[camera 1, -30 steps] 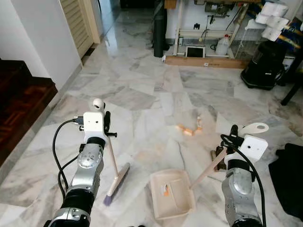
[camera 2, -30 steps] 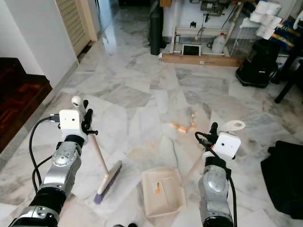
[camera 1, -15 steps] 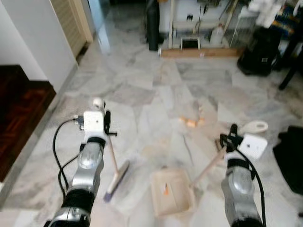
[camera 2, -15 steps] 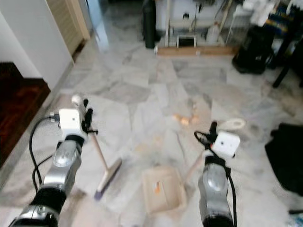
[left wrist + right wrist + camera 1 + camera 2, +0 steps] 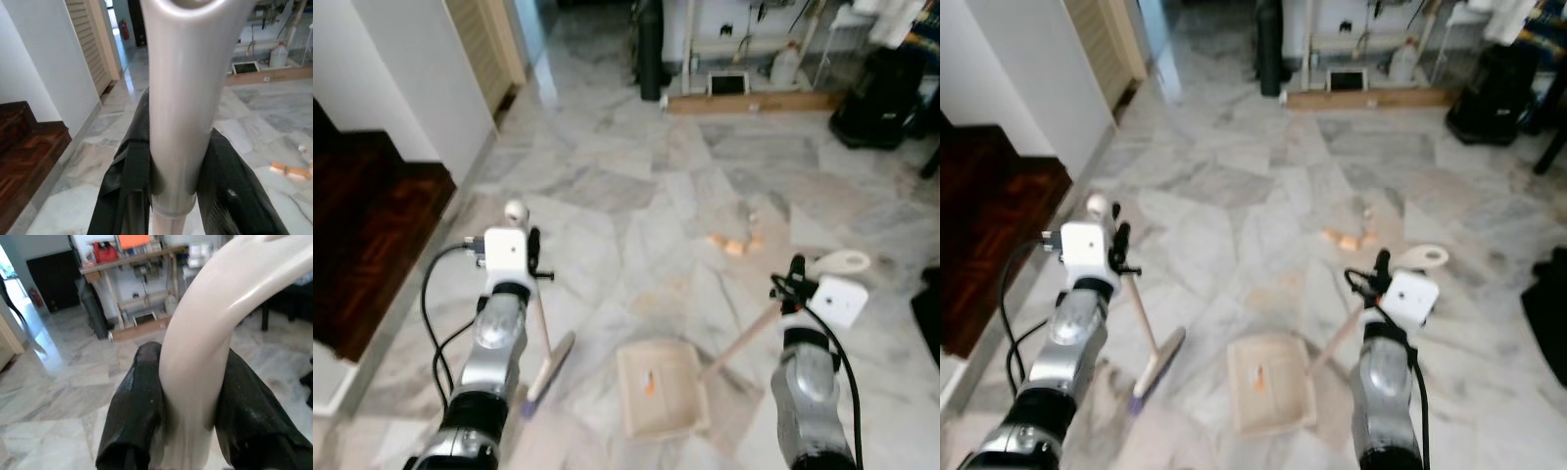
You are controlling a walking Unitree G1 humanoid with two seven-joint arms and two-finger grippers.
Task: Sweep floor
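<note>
Grey-white veined marble floor [image 5: 636,186], cream dustpan [image 5: 658,389] with an orange mark, pale broom [image 5: 545,364] with purple bristles, orange-tan debris bits [image 5: 734,245], dark red-brown wood step [image 5: 362,245], white wall [image 5: 406,78], beige louvred door [image 5: 484,39], silver arms with black fingers [image 5: 129,191].

floor [image 5: 636,196]: glossy polished marble, grey-veined
broom handle [image 5: 178,98]: smooth, satin-sheened plastic tube
dustpan [image 5: 661,390]: matt cream plastic; its handle glossy
end effector fingers [image 5: 134,416]: matt black
step [image 5: 372,225]: dark glossy wood
</note>
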